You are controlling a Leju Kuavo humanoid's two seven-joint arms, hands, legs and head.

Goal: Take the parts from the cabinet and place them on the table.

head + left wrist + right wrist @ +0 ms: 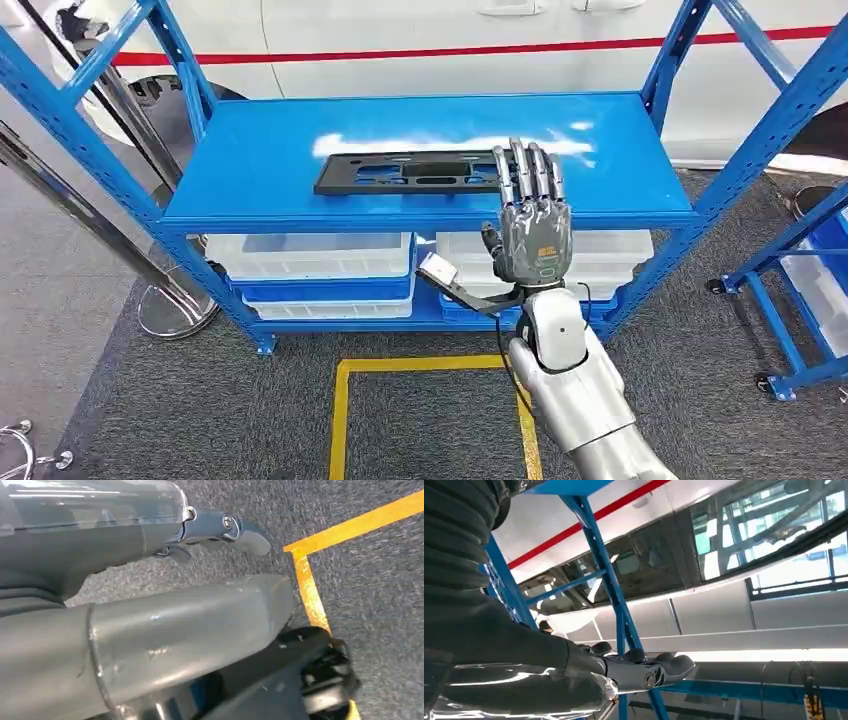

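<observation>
A flat black rectangular part (410,172) with cut-outs lies on the blue shelf (260,150) of the cabinet. My right hand (530,215) is raised in front of the shelf's front edge, fingers straight and apart, pointing up over the part's right end; it holds nothing. In the right wrist view the fingers (649,670) stretch out beside a blue upright (609,580). My left hand (150,630) hangs low over grey carpet, with nothing in it and the fingers (225,527) extended.
White bins (310,255) sit on the lower shelf. A yellow floor line (420,365) marks the carpet before the cabinet. Another blue rack (800,290) stands at the right, and chrome posts (90,220) lean at the left.
</observation>
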